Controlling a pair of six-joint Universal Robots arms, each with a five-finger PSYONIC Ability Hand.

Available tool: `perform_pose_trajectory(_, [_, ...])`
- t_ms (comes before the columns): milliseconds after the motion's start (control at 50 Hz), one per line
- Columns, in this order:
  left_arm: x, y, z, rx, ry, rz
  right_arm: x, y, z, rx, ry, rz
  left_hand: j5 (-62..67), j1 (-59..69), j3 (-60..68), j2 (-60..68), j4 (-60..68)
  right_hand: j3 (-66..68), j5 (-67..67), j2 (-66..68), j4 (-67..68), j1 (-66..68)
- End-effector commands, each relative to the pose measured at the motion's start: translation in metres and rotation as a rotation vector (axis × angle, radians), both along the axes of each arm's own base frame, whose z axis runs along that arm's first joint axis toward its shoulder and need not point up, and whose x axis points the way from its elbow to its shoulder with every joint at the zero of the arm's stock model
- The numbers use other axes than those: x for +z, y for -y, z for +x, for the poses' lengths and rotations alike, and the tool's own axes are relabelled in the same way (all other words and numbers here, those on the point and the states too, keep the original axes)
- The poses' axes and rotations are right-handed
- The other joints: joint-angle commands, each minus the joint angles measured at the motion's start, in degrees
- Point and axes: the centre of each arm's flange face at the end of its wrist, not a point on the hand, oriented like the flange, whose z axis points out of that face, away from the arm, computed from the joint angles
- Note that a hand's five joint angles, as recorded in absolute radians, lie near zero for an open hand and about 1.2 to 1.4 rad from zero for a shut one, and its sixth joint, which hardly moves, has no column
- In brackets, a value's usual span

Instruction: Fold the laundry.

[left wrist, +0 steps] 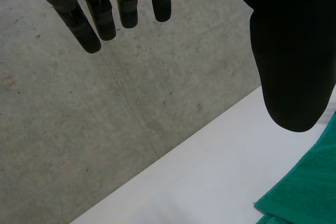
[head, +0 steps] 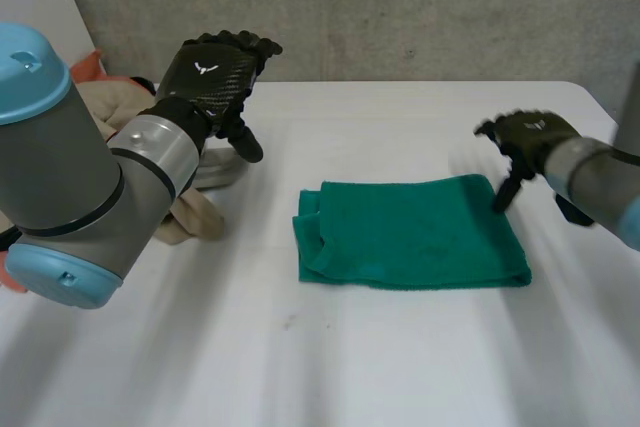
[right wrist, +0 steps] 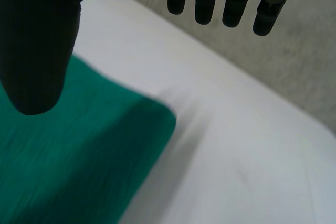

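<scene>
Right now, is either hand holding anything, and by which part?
Nothing held. Left hand and right hand both have straight fingers; the green towel lies free on the table.

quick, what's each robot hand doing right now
Left robot hand: open, holding nothing.
Right robot hand: open, holding nothing, at the green towel's corner.

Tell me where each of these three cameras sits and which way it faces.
Head view: behind and between the arms, looking down at the white table and folded green towel; both arms, left hand and right hand show.
Left wrist view: on the left wrist, facing the grey wall and table edge; own fingers and thumb.
Right wrist view: on the right wrist, facing the towel's corner; own fingers and thumb.
Shared: all three catch the towel.
</scene>
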Motion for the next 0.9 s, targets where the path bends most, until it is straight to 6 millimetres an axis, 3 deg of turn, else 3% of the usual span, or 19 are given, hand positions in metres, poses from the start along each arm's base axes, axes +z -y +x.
perform_pose_trajectory(20, [-0.004,0.002,-0.003,-0.003,0.006,0.007,-0.031,-0.025,-0.034,0.043,0.026,0.111,-2.8,-0.8,-1.8,-1.6,-1.5,6.9,6.1,7.0,6.8,6.6])
perform_pose_trajectory(180, [-0.012,0.007,-0.003,0.002,0.012,0.022,-0.063,-0.033,-0.053,0.037,0.044,0.027,-2.8,-0.8,-1.8,-1.6,-1.5,9.4,8.6,9.5,9.3,9.1])
perform_pose_trajectory(380, [-0.015,0.007,-0.003,0.002,0.017,0.031,-0.083,-0.031,-0.054,0.028,0.043,0.037,-2.8,-0.8,-1.8,-1.6,-1.5,13.5,12.6,13.5,13.3,13.2])
perform_pose_trajectory(480, [-0.015,0.008,-0.002,0.008,0.017,0.031,-0.094,-0.031,-0.055,0.026,0.037,0.068,-2.8,-0.8,-1.8,-1.6,-1.5,25.4,24.5,25.4,25.2,25.1])
perform_pose_trajectory(560, [-0.014,0.008,-0.001,0.01,0.017,0.031,-0.093,-0.032,-0.058,0.013,0.05,0.086,-2.8,-0.8,-1.8,-1.6,-1.5,67.6,66.7,67.7,67.4,67.3])
perform_pose_trajectory(620, [-0.014,0.008,-0.001,0.01,0.016,0.03,-0.083,-0.031,-0.066,-0.017,0.068,0.073,-2.8,-0.8,-1.8,-1.6,-1.5,67.7,66.8,67.7,67.5,67.4])
perform_pose_trajectory(800, [-0.007,0.007,0.002,0.013,0.007,0.017,-0.064,-0.011,-0.127,-0.153,0.017,0.028,-2.8,-0.8,-1.8,-1.6,-1.5,67.7,66.8,67.7,67.5,67.4])
perform_pose_trajectory(860, [-0.006,0.006,0.002,0.013,0.005,0.013,-0.059,-0.008,-0.128,-0.133,-0.037,0.011,-2.8,-0.8,-1.8,-1.6,-1.5,67.7,66.8,67.7,67.5,67.4])
perform_pose_trajectory(900, [-0.005,0.006,0.001,0.011,0.004,0.01,-0.055,-0.01,-0.118,-0.082,-0.086,-0.003,-2.8,-0.8,-1.8,-1.6,-1.5,67.7,66.8,67.7,67.5,67.4])
